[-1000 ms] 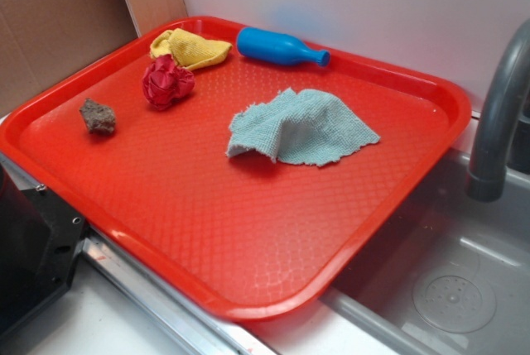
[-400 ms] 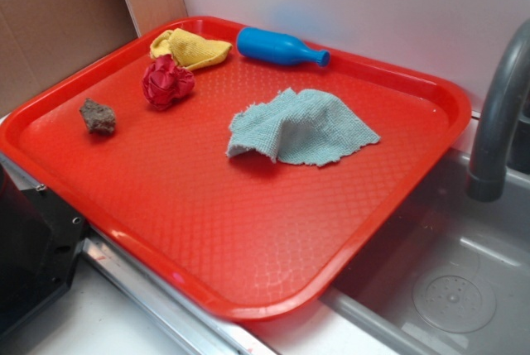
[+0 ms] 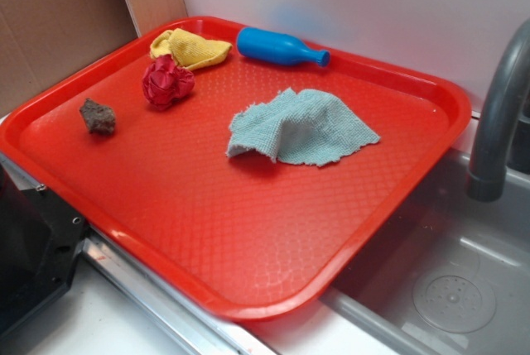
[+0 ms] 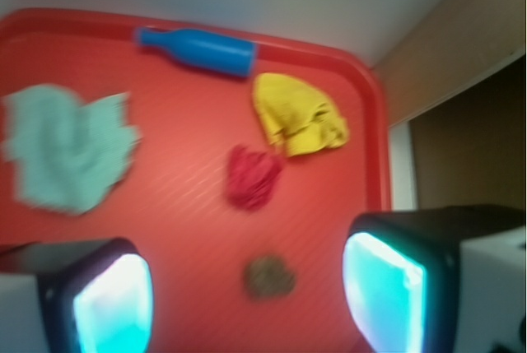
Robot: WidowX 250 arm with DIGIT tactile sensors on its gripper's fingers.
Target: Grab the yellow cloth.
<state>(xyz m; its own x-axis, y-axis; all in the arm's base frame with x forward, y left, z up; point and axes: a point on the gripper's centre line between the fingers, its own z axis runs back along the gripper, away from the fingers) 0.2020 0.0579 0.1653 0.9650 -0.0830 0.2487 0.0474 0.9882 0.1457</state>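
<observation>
Approach phase: gripper (image 4: 247, 295) high above the red tray (image 3: 397, 198), jaws wide apart, holding nothing. Yellow cloth (image 3: 192, 47) lies at the tray's far corner, between blue bottle (image 3: 280, 47) and red wad (image 3: 166, 81). Next: centre over it, descend.

Red tray (image 3: 348, 231) holds blue bottle (image 3: 280, 47), red wad (image 3: 166, 82), brown lump (image 3: 98, 116), blue-green cloth (image 3: 300, 127); grey faucet (image 3: 499, 115) beside.

A mustard-yellow cloth (image 3: 192, 47), a crimson wad (image 3: 166, 81), a bright blue bottle (image 3: 280, 47), a brown lump (image 3: 98, 116) and a pale blue-green knitted cloth (image 3: 300, 127) are lying on a red tray (image 3: 248, 231) showing a diamond-embossed texture.
</observation>
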